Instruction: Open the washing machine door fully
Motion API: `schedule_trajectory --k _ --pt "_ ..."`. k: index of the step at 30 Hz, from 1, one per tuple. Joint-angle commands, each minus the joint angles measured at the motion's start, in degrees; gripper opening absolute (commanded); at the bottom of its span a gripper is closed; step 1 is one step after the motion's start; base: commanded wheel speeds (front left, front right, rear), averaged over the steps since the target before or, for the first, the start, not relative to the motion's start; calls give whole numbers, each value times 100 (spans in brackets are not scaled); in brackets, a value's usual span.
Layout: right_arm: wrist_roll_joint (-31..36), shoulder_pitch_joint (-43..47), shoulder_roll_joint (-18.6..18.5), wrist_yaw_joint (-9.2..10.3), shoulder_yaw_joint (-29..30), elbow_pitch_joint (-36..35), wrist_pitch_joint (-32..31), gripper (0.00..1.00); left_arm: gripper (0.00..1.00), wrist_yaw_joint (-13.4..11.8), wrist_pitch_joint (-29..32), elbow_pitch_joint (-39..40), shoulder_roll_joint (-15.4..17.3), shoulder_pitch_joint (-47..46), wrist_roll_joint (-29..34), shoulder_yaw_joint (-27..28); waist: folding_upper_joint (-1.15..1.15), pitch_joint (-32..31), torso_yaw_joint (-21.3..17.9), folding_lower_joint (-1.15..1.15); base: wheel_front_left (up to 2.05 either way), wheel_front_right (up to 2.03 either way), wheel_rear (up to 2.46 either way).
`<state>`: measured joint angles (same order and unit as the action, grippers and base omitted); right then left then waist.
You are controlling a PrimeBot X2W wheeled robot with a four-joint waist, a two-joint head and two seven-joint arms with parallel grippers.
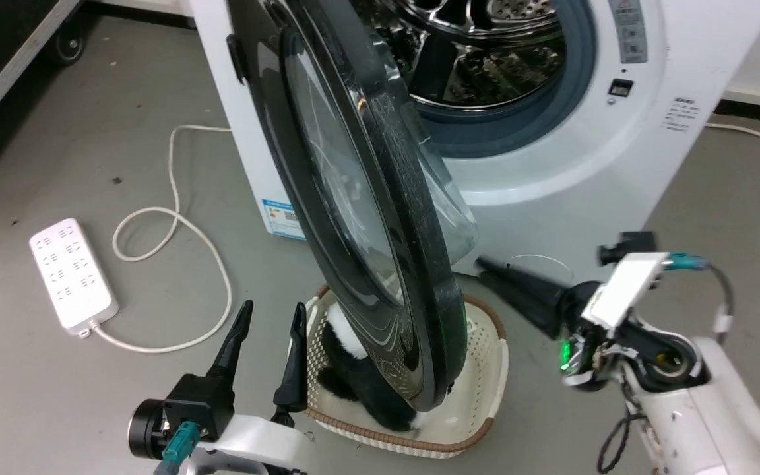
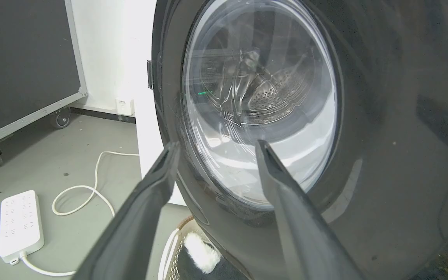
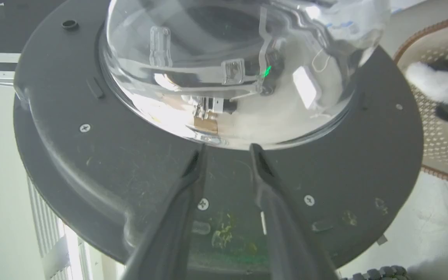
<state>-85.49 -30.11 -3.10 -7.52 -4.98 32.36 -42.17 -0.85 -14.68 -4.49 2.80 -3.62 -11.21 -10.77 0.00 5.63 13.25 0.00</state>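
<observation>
1. The door (image 1: 367, 218) hangs about half open off the washing machine (image 1: 551, 165), hinged at the left, its near edge over the basket (image 1: 485, 356).
2. Both hold nothing: left tool (image 1: 273, 306) spread wide, right tool (image 3: 228, 151) over half open.
3. Risk: tools skid off the slick glass bulge or glossy black plastic, or the door clips the perforated basket.

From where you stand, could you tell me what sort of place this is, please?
Probably a lab or workshop set up for laundry: a washing machine, a wheeled black case, a loose power strip.
</observation>
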Motion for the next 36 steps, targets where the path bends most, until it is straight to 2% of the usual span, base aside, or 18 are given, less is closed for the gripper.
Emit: schedule_trajectory --k 1,4,8,12,16,20,26,30,36 --pt "120 130 -84 3 49 -95 151 100 100 8 -32 -21 8 36 4 13 0 -50 -63 0 0 0 0" --pt "715 316 -309 3 141 -566 921 100 100 54 -32 -73 8 60 -33 89 0 -185 -203 0 0 0 0" --pt "1897 712 -692 3 75 -1516 2261 100 100 107 -32 -128 8 95 -133 246 0 -342 -453 0 0 0 0" --pt "3514 1187 -1280 3 -244 -2247 3748 100 100 208 -32 -158 8 119 -167 353 0 -435 -692 0 0 0 0" --pt "5211 1700 -1615 3 -342 -2384 4985 100 100 265 -32 -160 8 162 -173 459 0 -495 -889 0 0 0 0" --pt "6486 2204 -1328 3 30 -2435 5535 100 100 295 -32 -166 8 245 -148 502 0 -540 -1022 0 0 0 0" --pt "7748 2961 -512 3 609 -2841 5698 100 100 316 -32 -201 8 367 -72 484 0 -562 -1102 0 0 0 0" --pt "8152 3308 -197 3 791 -3047 5713 100 100 314 -32 -222 8 443 -26 463 0 -568 -1109 0 0 0 0" --pt "8424 3572 -33 3 836 -3195 5715 100 100 297 -32 -297 8 503 99 403 0 -572 -1099 0 0 0 0"
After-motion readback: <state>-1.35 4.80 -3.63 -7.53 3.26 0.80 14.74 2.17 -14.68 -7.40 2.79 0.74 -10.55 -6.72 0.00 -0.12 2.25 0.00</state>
